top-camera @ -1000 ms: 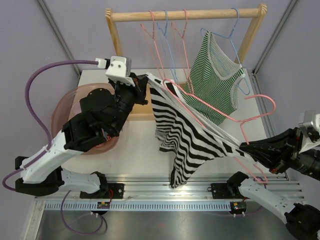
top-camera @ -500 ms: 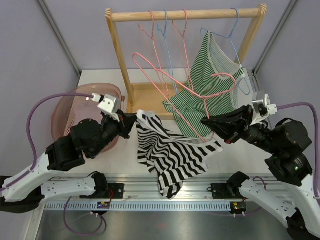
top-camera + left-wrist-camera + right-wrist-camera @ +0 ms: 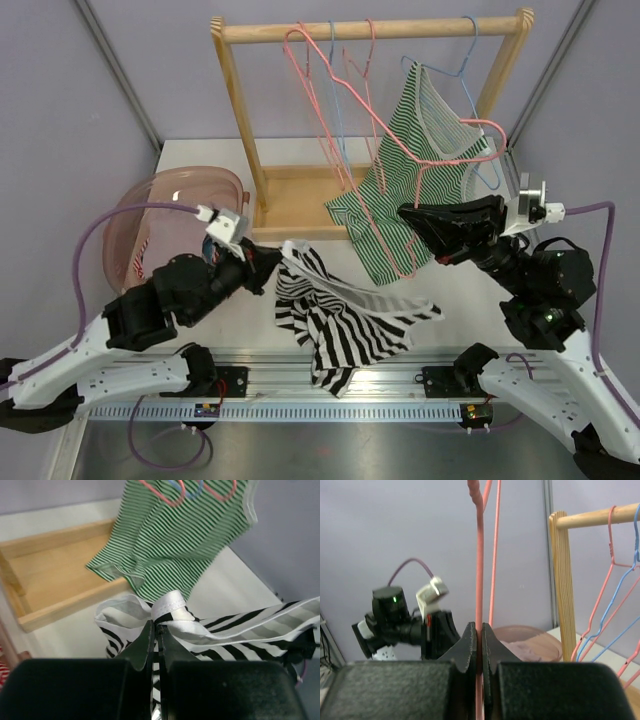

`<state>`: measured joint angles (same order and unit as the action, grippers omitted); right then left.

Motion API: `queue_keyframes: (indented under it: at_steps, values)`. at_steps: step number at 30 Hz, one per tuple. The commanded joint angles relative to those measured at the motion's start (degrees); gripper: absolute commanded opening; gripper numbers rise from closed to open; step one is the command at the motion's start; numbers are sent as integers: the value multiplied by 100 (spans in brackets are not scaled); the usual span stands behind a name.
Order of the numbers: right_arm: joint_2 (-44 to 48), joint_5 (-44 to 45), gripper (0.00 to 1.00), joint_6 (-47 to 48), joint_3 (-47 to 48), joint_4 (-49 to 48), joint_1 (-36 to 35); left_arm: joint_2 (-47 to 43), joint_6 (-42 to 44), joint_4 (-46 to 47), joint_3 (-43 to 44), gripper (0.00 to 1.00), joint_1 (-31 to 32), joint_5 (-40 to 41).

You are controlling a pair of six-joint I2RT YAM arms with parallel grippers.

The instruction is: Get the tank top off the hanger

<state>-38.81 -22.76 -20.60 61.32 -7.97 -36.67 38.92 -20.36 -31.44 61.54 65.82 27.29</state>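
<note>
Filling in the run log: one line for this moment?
left gripper shut on black-and-white tank top; right gripper shut on pink hanger; top off hanger

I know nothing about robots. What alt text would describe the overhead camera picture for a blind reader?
Two robot arms hold a black-and-white striped tank top and a pink hanger apart: the left gripper pinches the tank top, which droops, and the right gripper grips the hanger near a wooden rack holding a green striped top.
</note>
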Motion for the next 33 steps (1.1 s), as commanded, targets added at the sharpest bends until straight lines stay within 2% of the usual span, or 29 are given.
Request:
queue_keyframes:
  at_steps: [1, 2, 3, 4, 5, 6, 7, 9, 11, 15, 17, 18, 21, 22, 25, 28, 29, 33]
  values:
    - [40, 571, 0, -663, -725, -2398, -42, 46, 23, 927, -659, 0, -8, -1285]
    - [40, 650, 0, -717, -909, -2864, -42, 142, -3, 1077, -913, 0, -8, -1435]
    - [14, 894, 0, -770, -1268, -3773, -34, 212, -29, 1235, -1011, 0, -8, -1559]
    - [-39, 1071, 0, -692, -1298, -3878, -42, 317, -99, 1202, -1064, 0, -8, -1490]
    - [-100, 1194, 0, -482, -1124, -3418, -34, 423, -161, 1123, -1065, 0, -8, -1342]
    - [-144, 1526, 0, -115, -200, -2500, -42, 659, -222, 844, -1039, 0, -8, -923]
    - [-258, 1642, 0, 524, 288, -576, -34, 748, -345, 667, -1004, 0, -8, -718]
    - [-496, 2098, 0, 846, 1219, 1304, -34, 933, -442, 238, -907, 0, 1, -340]
    - [-523, 2241, 0, 1102, 1435, 1997, -42, 925, -530, 60, -959, 0, 1, -181]
    - [-584, 3277, 0, 1102, 1927, 4007, -34, 846, -679, -283, -960, 1, 1, 179]
    - [-611, 3567, 0, 962, 2076, 4556, -42, 846, -733, -546, -890, 11, -8, 268]
    - [-593, 3664, 0, 892, 2112, 4976, -34, 846, -759, -643, -863, 23, -8, 312]
    - [-531, 4128, 0, 768, 2295, 5575, -34, 776, -838, -968, -749, 47, -8, 505]
    - [-558, 4209, 0, 785, 2384, 5691, -34, 767, -864, -1056, -662, 61, 1, 558]
    - [-925, 4386, 0, 987, 2744, 5885, -34, 740, -882, -1338, -512, 80, -8, 690]
    - [-1725, 4342, 0, 1233, 3402, 5974, -34, 661, -873, -1452, -476, 88, -8, 743]
    - [-2144, 4342, 0, 1312, 3778, 5947, -34, 644, -873, -1487, -459, 99, -8, 752]
    - [-3271, 4422, 0, 1690, 4975, 5902, 89, 512, -961, -1689, -406, 99, -8, 804]
